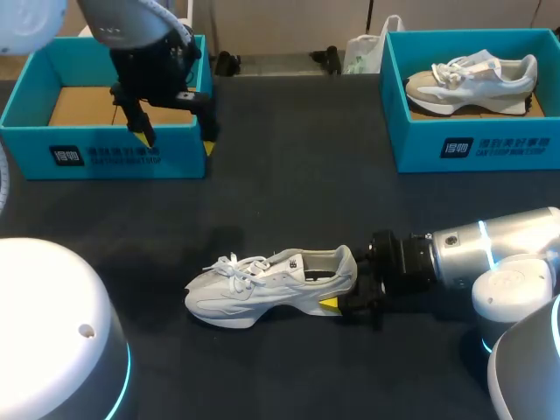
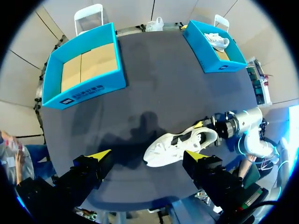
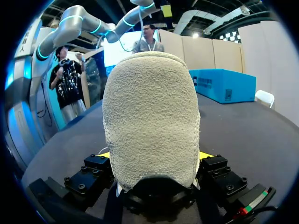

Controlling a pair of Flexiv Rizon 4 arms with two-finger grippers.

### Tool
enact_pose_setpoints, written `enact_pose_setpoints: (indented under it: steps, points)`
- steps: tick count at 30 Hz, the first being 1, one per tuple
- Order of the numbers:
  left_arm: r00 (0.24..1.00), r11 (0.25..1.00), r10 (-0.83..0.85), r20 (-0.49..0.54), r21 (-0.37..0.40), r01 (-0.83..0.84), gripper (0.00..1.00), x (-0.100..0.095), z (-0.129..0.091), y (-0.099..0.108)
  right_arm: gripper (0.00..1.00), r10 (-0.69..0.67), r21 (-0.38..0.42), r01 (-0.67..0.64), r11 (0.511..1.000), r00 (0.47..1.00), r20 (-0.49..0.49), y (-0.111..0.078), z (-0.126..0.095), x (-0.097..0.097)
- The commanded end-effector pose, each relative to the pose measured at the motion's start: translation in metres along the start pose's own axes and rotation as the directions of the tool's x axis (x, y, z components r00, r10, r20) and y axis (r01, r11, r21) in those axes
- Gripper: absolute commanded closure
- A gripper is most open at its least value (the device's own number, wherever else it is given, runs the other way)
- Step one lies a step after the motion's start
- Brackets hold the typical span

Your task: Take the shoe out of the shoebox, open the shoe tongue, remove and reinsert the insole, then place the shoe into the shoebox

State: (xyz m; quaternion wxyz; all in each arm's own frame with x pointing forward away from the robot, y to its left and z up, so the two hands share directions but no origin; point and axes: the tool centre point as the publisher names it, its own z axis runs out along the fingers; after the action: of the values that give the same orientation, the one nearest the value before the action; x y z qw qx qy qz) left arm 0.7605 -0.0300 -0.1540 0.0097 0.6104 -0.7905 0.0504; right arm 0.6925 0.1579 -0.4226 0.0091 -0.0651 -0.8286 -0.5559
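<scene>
Shoe (image 1: 267, 284) crosswise, toe left | right claw (image 1: 343, 287) clamps heel | left claw (image 1: 178, 136) spread, empty

Glossy white-and-silver arms (image 1: 494, 249) with cyan light rings; black bolted hands (image 1: 175, 131), yellow fingertips (image 2: 99, 154)

Two teal shoeboxes (image 1: 105, 153) (image 1: 490, 144), two pale shoes (image 1: 262, 289) (image 1: 472, 79), two claws (image 1: 178, 140) (image 1: 346, 289)

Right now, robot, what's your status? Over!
Left jaws open, empty, near empty shoebox. Right jaws shut on shoe heel. Shoe on table, nothing blocking.
</scene>
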Motion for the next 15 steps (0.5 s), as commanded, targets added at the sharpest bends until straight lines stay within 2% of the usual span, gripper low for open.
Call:
enact_pose_setpoints:
  steps: [1,5,15]
  points:
    - [1.000,1.000,0.000,-0.001,0.001,0.000,0.00,-0.001,0.001,0.000,1.00,0.000,0.002,0.000,1.000,1.000,0.000,0.000,0.001,0.001]
    - [1.000,1.000,0.000,-0.001,0.001,0.000,0.00,-0.001,0.001,0.000,1.00,0.000,0.002,0.000,1.000,1.000,0.000,0.000,0.001,0.001]
    - [1.000,1.000,0.012,-0.001,0.023,-0.012,0.00,0.049,0.010,0.035,1.00,0.000,0.002,0.000,1.000,1.000,0.000,0.000,0.001,0.001]
